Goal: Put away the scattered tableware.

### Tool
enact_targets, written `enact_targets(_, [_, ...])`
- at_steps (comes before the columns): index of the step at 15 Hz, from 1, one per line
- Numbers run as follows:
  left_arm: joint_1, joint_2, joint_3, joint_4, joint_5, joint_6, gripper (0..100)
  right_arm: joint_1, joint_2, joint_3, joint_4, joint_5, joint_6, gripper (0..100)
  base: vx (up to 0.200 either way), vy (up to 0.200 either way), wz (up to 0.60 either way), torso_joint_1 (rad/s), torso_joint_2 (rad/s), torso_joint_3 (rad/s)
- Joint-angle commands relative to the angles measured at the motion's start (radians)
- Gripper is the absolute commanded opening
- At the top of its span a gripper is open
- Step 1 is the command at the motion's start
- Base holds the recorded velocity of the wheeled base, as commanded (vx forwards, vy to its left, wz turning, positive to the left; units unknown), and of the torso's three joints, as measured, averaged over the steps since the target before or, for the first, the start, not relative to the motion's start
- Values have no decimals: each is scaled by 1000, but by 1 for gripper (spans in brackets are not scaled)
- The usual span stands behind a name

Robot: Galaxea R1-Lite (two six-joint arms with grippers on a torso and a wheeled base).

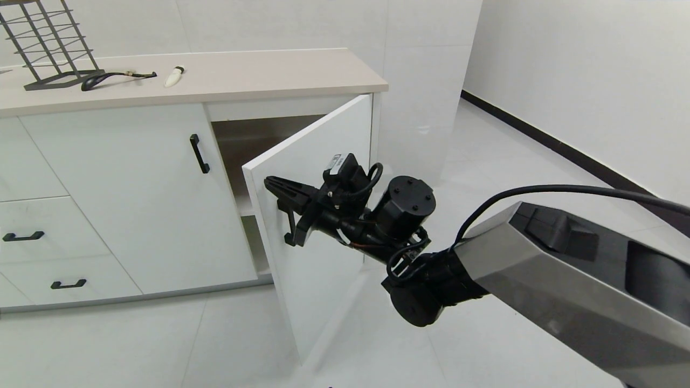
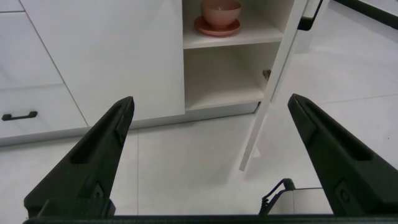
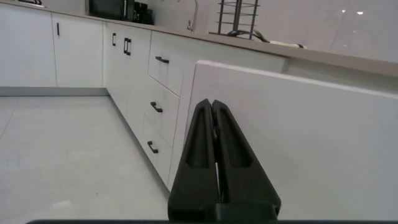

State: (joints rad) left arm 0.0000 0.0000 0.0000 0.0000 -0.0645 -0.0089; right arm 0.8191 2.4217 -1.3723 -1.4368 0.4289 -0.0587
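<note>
White and stubby, a utensil (image 1: 174,76) is lying beside a black curved spoon (image 1: 116,77) on the beige countertop (image 1: 269,73), both probably light, slippery and best pinched mid-handle, while the right gripper (image 1: 269,185) is sitting clenched at the white cabinet door (image 1: 323,140) and the left gripper (image 2: 211,102) is hanging spread.

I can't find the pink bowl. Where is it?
In the left wrist view, the pink bowl sits on a pink plate on a shelf inside the open cupboard.

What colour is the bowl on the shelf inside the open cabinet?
The bowl is pink; the left wrist view shows it best.
</note>
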Motion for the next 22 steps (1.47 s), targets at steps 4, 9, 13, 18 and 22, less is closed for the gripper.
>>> enact_targets(4, [0,0,0,0,0,0,100,-17,-50,36,-2,-1,-1,0,0,0,0,0,0,0])
enact_targets(9, [0,0,0,0,0,0,100,-21,-102,157,-2,-1,-1,0,0,0,0,0,0,0])
enact_targets(13, [0,0,0,0,-3,7,100,-64,-362,519,-4,1,-4,0,0,0,0,0,0,0])
enact_targets(18, [0,0,0,0,-1,1,100,-123,-469,673,-2,1,-7,0,0,80,0,3,2,1])
enact_targets(22, [0,0,0,0,-1,1,100,-117,-466,693,-2,1,-9,0,0,200,0,4,5,2])
